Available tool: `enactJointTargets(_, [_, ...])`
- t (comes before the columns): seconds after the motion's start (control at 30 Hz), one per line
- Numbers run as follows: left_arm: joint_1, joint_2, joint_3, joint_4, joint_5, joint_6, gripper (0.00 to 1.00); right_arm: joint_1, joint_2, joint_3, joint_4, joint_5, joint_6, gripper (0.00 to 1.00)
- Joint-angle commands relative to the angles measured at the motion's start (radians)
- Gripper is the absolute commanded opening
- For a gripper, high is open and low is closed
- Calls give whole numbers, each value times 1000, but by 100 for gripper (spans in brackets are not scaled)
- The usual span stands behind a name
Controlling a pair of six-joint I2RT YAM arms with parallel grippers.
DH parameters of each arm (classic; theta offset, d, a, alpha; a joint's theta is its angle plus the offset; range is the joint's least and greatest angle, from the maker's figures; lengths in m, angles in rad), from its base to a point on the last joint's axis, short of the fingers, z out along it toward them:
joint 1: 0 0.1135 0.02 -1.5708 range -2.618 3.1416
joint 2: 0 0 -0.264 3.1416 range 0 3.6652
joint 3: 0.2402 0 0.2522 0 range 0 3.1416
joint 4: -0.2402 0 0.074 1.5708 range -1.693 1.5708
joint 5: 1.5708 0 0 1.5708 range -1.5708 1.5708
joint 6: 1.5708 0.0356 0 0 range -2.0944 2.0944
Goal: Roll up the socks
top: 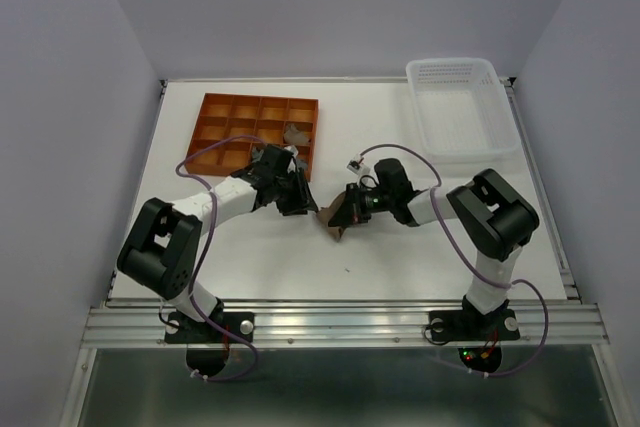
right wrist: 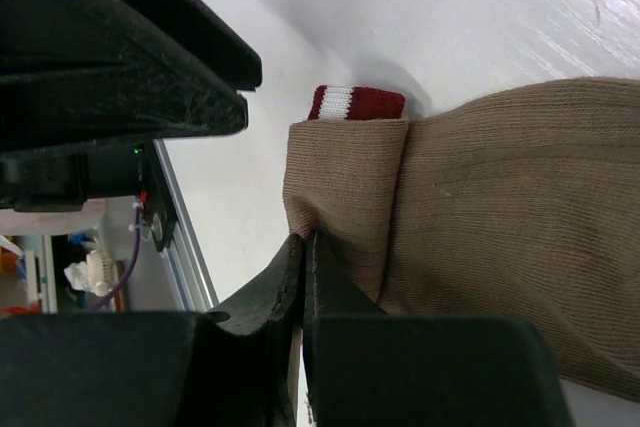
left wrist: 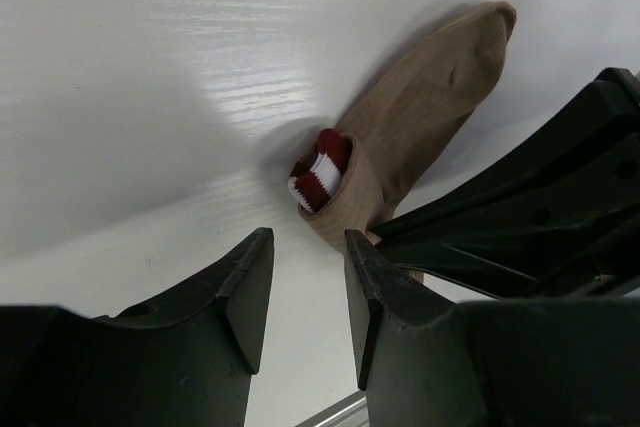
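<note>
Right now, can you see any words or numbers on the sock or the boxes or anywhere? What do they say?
Nothing in these pictures shows words, numbers or signs that can be read.
On the tan sock: no print, only a red-white striped part.
On the orange tray and the white basket: no labels.
On the small white tag by the right arm's cable: too small to read.

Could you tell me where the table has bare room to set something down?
Bare table lies between the tan sock and the near edge, and between the orange tray and white basket. Crowded at the sock: left gripper, right gripper.
</note>
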Motion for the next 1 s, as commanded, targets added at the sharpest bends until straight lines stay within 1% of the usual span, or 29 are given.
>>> enactJointTargets(0.0, [-25, 8, 16, 41, 24, 7, 46, -40, 28, -5, 104, -56, 50, 1])
enactJointTargets(0.1, [-39, 29, 24, 44, 28, 12, 46, -50, 50, -16, 152, -89, 90, 1])
enactJointTargets(0.2, [-51, 49, 22, 44, 36, 10, 46, -78, 85, -36, 247, -117, 141, 1])
enactJointTargets(0.27, [-57, 57, 27, 48, 36, 6, 45, -101, 106, -45, 273, -134, 168, 1])
enactJointTargets(0.4, [-62, 87, 54, 62, 39, -3, 46, -101, 117, -56, 310, -157, 187, 1])
enactJointTargets(0.7, [-66, 132, 96, 75, 56, -9, 45, -101, 114, -57, 313, -158, 181, 1])
enactJointTargets(0.97, [-71, 196, 119, 117, 82, -28, 45, -101, 113, -54, 313, -165, 167, 1])
